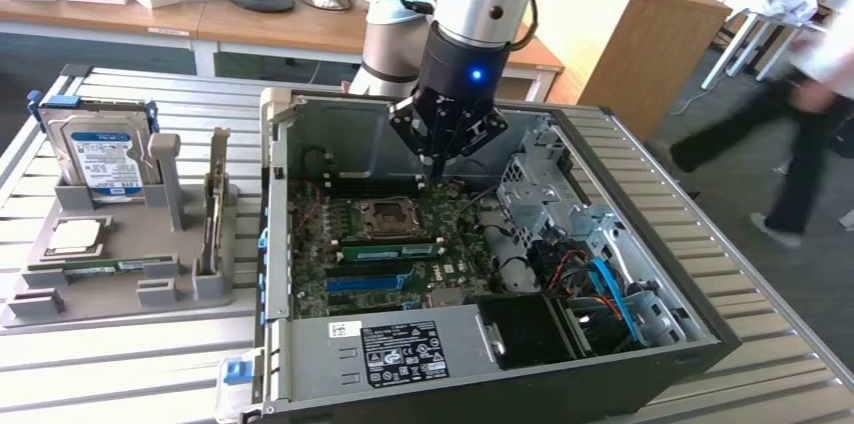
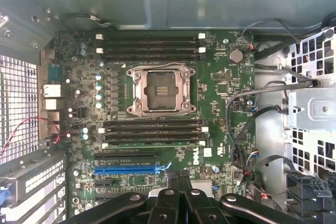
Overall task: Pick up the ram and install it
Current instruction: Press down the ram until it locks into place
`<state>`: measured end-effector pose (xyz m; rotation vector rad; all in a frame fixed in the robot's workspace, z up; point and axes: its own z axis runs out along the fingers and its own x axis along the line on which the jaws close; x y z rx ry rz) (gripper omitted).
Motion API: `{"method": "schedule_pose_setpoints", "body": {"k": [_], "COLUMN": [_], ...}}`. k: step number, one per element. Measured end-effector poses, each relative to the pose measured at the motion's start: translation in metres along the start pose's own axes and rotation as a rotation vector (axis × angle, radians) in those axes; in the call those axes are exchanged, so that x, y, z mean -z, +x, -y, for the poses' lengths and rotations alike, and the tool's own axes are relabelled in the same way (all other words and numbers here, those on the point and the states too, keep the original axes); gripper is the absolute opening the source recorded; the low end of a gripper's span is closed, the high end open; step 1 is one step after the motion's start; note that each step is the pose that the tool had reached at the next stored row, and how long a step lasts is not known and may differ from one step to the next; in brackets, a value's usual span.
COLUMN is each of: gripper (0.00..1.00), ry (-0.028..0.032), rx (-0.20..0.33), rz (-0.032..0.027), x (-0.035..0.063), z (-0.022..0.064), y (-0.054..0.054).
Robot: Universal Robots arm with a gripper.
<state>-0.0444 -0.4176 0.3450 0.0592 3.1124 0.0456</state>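
**Claw shut above the open computer, ram standing in its slot**

The robot arm reaches down into an open computer case [image 1: 274, 194] that lies on a metal tabletop [image 1: 134, 364]. The claw [image 1: 437, 169] hangs a little above the green motherboard [image 1: 400, 294], close to the far wall of the case. Its fingers are pressed together and there is nothing between them. In the wrist view the dark claw [image 2: 177, 176] is also closed tight over the board [image 2: 220, 93].

The ram [image 1: 387, 252] is a long thin green strip with small black chips. It stands on its edge in a slot on the motherboard, between the square empty chip socket [image 1: 387, 214] and the bright blue slot [image 1: 380, 282]. The claw is not touching it. From the wrist view the ram [image 2: 152, 143] looks like a thin pale line in the row nearest the blue slot [image 2: 126, 170], and the socket [image 2: 161, 90] sits in the middle of the board.

On the exterior view's left, a gray tray [image 1: 107, 299] sits beside the case. It holds a hard drive [image 1: 100, 154] standing up, a square silver chip [image 1: 76, 236], and another green strip [image 1: 114, 266] lying flat.

A person [image 1: 801, 144] is on the floor at the exterior view's right.
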Motion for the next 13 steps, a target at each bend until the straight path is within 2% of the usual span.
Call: {"method": "schedule_pose_setpoints", "body": {"k": [8,13], "gripper": [0.1,0.1], "ry": [-0.0045,-0.0045], "rx": [0.0,0.0], "rz": [0.0002,0.0001], "x": [0.0002,0.0002], "z": [0.0003,0.0003], "y": [0.0089,0.009]}}
